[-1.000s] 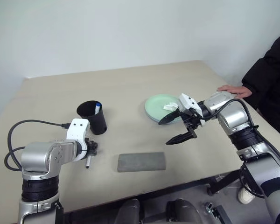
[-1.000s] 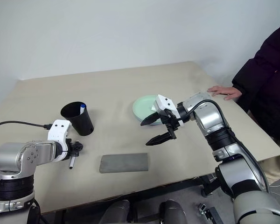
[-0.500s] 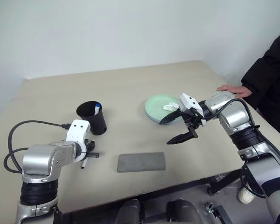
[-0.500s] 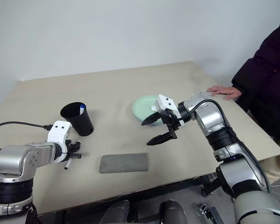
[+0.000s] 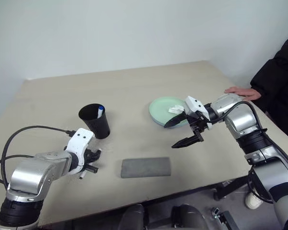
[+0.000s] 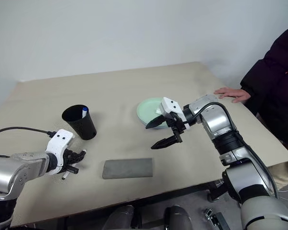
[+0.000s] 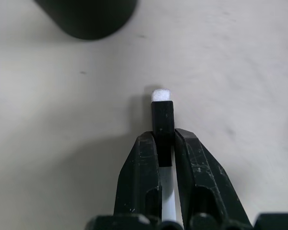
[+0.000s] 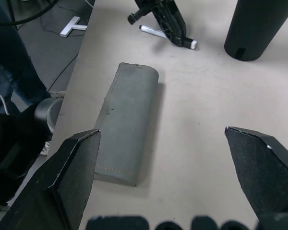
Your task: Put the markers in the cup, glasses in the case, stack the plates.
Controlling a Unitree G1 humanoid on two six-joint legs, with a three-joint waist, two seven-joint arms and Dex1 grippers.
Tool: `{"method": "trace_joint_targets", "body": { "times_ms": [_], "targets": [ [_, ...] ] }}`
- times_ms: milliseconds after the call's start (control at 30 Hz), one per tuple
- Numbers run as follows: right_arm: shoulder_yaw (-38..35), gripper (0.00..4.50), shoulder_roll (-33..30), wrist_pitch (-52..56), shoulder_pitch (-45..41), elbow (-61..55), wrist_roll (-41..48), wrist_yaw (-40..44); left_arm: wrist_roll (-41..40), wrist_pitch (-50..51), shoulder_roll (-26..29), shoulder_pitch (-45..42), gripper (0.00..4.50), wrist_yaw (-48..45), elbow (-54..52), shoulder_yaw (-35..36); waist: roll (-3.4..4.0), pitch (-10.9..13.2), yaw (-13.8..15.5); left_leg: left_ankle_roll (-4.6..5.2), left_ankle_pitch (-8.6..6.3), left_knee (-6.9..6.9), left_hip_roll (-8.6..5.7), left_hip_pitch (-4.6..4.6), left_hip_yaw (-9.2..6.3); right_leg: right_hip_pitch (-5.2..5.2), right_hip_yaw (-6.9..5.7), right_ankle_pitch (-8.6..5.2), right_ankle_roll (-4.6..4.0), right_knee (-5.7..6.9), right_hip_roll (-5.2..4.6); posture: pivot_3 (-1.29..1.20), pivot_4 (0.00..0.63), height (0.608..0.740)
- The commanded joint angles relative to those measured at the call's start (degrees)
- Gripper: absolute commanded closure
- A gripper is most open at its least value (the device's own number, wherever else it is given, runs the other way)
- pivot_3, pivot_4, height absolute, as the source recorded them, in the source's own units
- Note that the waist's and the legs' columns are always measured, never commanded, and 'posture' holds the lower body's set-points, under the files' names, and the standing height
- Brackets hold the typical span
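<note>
Head views: the left hand (image 5: 89,164) has drawn back along the beige desk (image 5: 134,91), away from the tall tapered matte black plastic cup (image 5: 96,121), and its wrist has rolled since a second ago. It now pinches the slim white-barrelled marker with black ends (image 5: 82,173), tilted just off the desk on the near side of the cup. That suggests the pick is done and the lift to the cup comes next. A blue-capped marker (image 5: 100,111) already stands in the cup. The flat grey felt-like case (image 5: 145,166) lies shut, to the right of the cup and nearer the robot. The pale mint green round plate (image 5: 164,111) sits well right of the cup with a crumpled white tissue (image 5: 174,109) on it. The right hand (image 5: 178,133) has not moved; it hangs spread wide above the desk beside that plate.

Left wrist view: the fingers (image 7: 140,177) press on the marker's black end (image 7: 162,124), which pokes past them toward the cup.

Right wrist view: the spread fingers (image 8: 72,177) frame the case, with the left hand and marker beyond it near the cup.

A person's hand (image 5: 242,92) rests on the desk's far right edge.
</note>
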Motion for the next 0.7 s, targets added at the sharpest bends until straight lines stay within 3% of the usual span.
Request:
{"method": "trace_joint_targets", "body": {
  "times_ms": [33,233,700],
  "targets": [
    [-1.0,0.00,0.0,-0.5,-1.7,-0.8,0.6,0.3,-1.6,-2.4,2.8,0.6,4.47,-3.5,-4.2,0.1,0.00,0.0,0.0,0.00,0.00,0.00,0.00,0.00,0.00,0.01,0.00,0.00,0.00,-0.01,0.00,0.00,0.000,0.700],
    [-1.0,0.00,0.1,-0.5,-1.7,-0.8,0.5,0.3,-3.9,-5.8,2.1,0.6,4.47,-6.0,-6.4,2.4,0.02,0.0,0.0,0.00,0.00,0.00,0.02,0.03,-0.01,0.06,-0.05,0.00,0.00,-0.02,0.01,0.00,0.000,0.700],
    [-0.8,0.00,0.1,-0.6,-1.8,-0.6,0.7,0.3,-17.6,-12.5,-8.0,-12.4,4.47,-5.1,-5.7,17.8,-0.02,0.0,0.0,0.01,0.03,0.13,0.00,0.04,-0.03,0.21,-0.13,0.03,0.05,0.03,0.13,0.00,0.000,0.700]
  ]
}}
